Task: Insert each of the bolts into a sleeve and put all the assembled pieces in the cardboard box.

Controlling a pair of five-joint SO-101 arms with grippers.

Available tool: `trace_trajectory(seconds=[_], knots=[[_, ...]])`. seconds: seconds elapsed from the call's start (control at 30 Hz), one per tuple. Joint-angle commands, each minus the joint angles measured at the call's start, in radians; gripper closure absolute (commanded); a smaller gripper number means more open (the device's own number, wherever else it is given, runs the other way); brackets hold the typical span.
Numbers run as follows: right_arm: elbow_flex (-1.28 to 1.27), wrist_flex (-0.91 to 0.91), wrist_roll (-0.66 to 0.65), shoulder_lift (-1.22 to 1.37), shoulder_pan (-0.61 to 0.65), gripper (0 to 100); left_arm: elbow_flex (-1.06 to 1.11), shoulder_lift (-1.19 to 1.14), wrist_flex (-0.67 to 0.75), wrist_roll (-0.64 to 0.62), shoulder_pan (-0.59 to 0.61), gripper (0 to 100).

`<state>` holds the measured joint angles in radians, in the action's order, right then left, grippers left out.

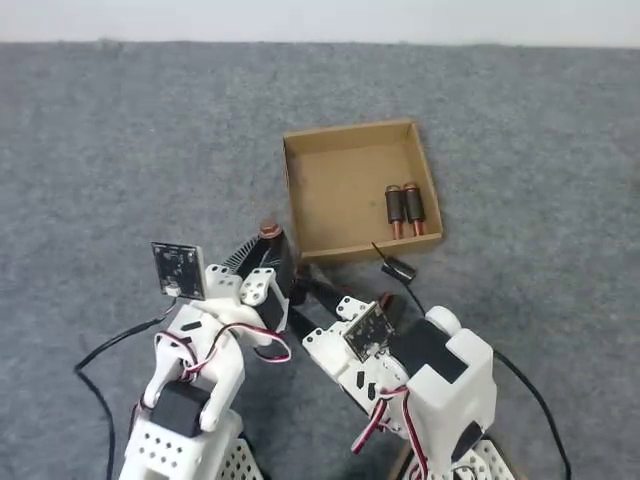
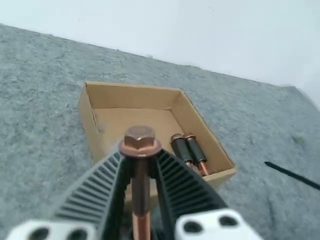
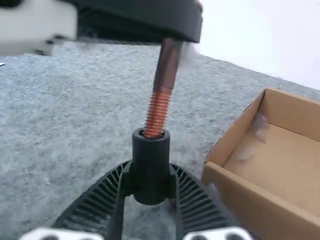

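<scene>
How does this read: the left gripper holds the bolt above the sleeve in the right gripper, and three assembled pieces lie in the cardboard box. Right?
Not quite: the cardboard box holds two assembled pieces, not three, as the high view shows. The rest stands: the left gripper holds the bolt above the sleeve in the right gripper.

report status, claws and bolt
Left claw shut on bolt. Right claw shut on sleeve, bolt tip at its mouth. Two assembled pieces in cardboard box.
</scene>
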<state>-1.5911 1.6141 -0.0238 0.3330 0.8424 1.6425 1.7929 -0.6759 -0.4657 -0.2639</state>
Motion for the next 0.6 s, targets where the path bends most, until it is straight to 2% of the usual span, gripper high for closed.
trace_trajectory(seconds=[0.0,0.57], knots=[[0.011,-0.005,-0.014,-0.053,-0.004,99.2,-0.002,0.025,0.008,-0.009,-0.015,99],[0.011,-0.005,-0.014,-0.061,-0.025,99.2,0.033,0.025,0.002,0.009,-0.017,99]])
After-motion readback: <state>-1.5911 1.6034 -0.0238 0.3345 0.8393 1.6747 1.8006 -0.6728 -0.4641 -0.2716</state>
